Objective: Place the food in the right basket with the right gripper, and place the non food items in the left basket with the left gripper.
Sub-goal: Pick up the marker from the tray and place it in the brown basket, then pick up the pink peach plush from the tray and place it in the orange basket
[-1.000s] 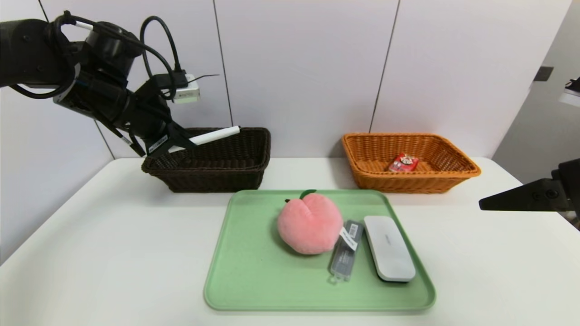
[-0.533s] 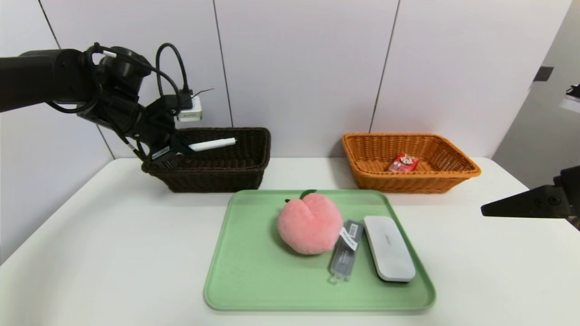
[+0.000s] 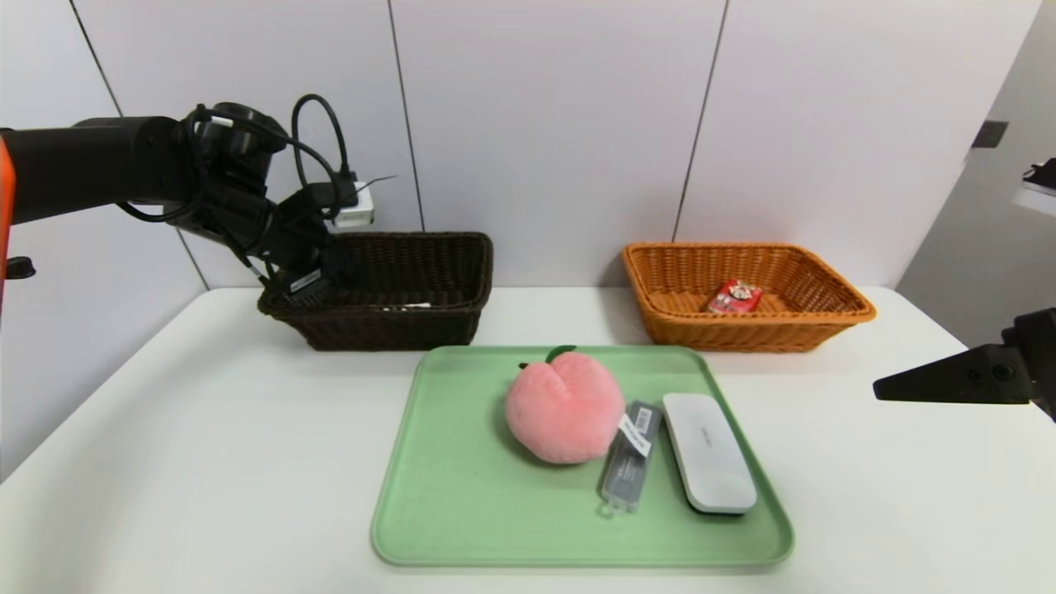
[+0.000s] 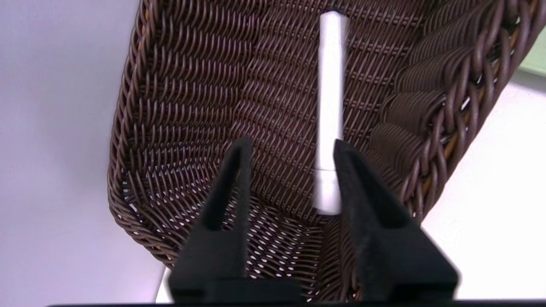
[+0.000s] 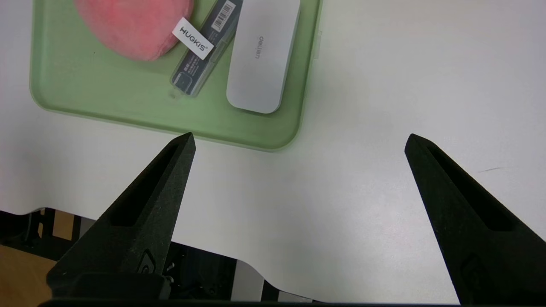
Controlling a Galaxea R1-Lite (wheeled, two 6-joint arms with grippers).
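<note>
The white marker [image 4: 330, 115] is a slim, plain white stick, blurred in the left wrist view, lying inside the dark brown basket [image 3: 388, 289] with its long axis running along the basket's length; in the head view only a thin pale sliver of it shows behind the basket's front wall, pointing roughly from nine to three o'clock. The left gripper [image 4: 290, 147] hangs over the basket's nine o'clock end with its jaws parted and nothing between them; the marker lies beyond them, next to one finger [image 4: 362, 192], and whether it touches that finger cannot be told. The basket sits at about eleven o'clock from the green tray [image 3: 462, 495], and the orange basket [image 3: 742, 326] at about one o'clock, holding the small red drink carton [image 3: 734, 296]. On the tray, the pink plush peach [image 3: 564, 407] is round and fuzzy with a green leaf at its twelve o'clock edge. Just beside it at four o'clock lies the narrow grey transparent case [image 3: 629, 458] with a white label, its long axis running from about twelve to six o'clock, tilted slightly. The white rounded oblong case [image 3: 708, 451] lies just beside it at three o'clock, nearly parallel. The right gripper [image 5: 298, 140] is parked above the white table [image 3: 206, 429], off the tray's three o'clock side, jaws spread wide and holding nothing.
</note>
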